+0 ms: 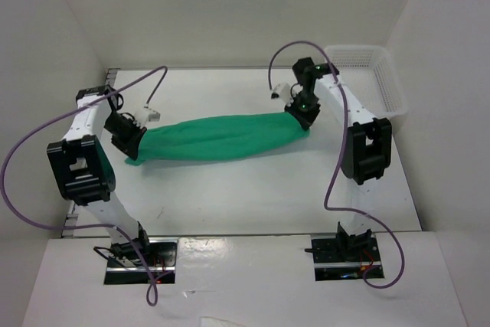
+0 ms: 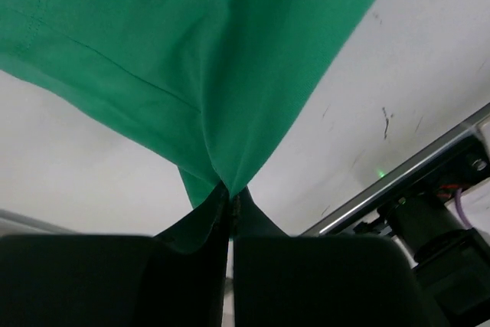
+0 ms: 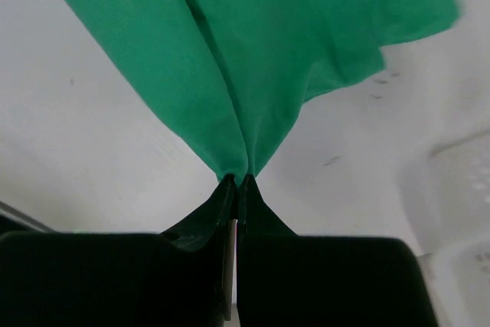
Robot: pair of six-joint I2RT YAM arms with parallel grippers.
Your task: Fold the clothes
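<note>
T-shirt: thin, limp, light, probably sags | left gripper: pinching one end | right gripper: pinching other end | best gripped at edges

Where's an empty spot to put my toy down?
Biggest bare patch: the table between the green T-shirt and the arm bases. A smaller strip lies behind the shirt. Crowded: both shirt ends, pinched by left hand and right hand, and the basket corner.

basket: white mesh, far right corner | table: white, faintly scuffed
</note>
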